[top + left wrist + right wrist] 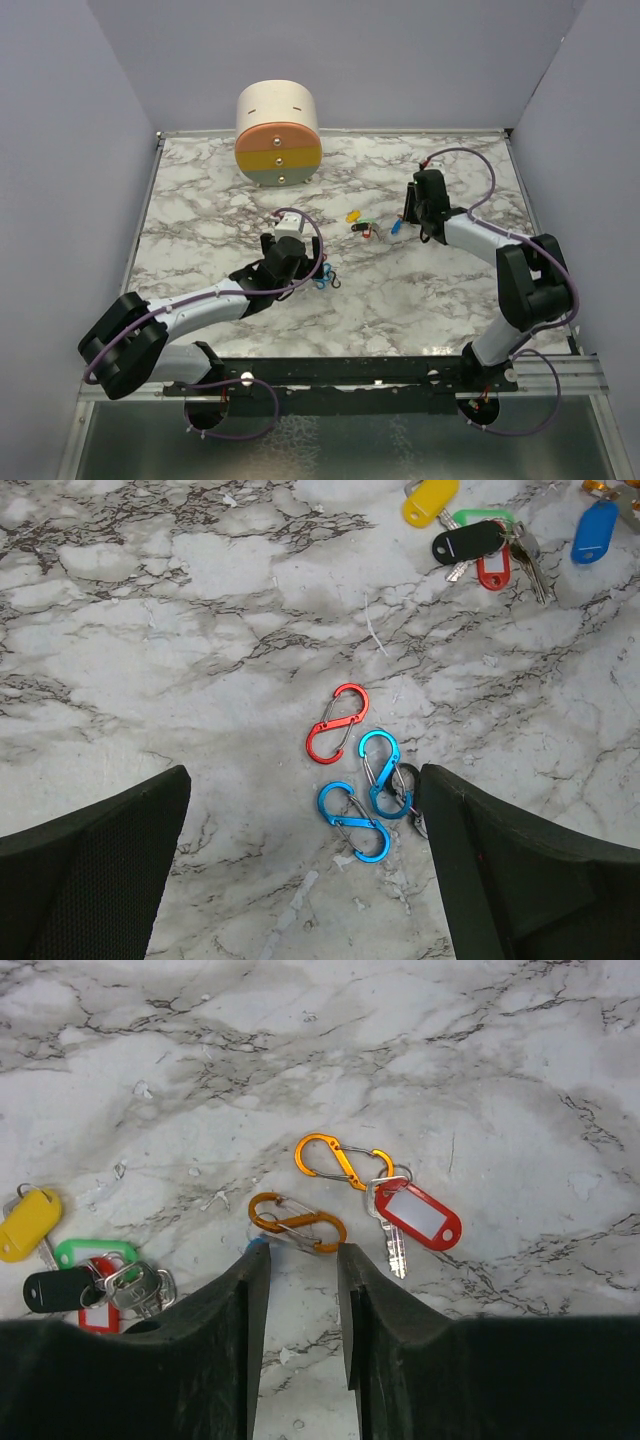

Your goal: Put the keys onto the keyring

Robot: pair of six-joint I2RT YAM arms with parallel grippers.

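Observation:
A yellow key (28,1222), a green one (95,1252), a black tag (60,1288) and a red tag (95,1312) lie bunched at the left of the right wrist view. A red-tagged key (415,1215) lies by one orange clip (340,1160). A second orange clip (297,1222) lies just ahead of my right gripper (300,1250), whose jaws stand slightly apart over bare table. A sliver of the blue key (258,1244) peeks out at its left fingertip. My left gripper (305,780) is wide open over a red clip (338,723) and two blue clips (352,820). I can pick out small metal keyrings on the tags.
A round cream box (278,132) with orange, yellow and grey bands stands at the back of the marble table (200,210). A dark clip (408,780) lies half hidden by the left gripper's right finger. Walls close in the table on both sides.

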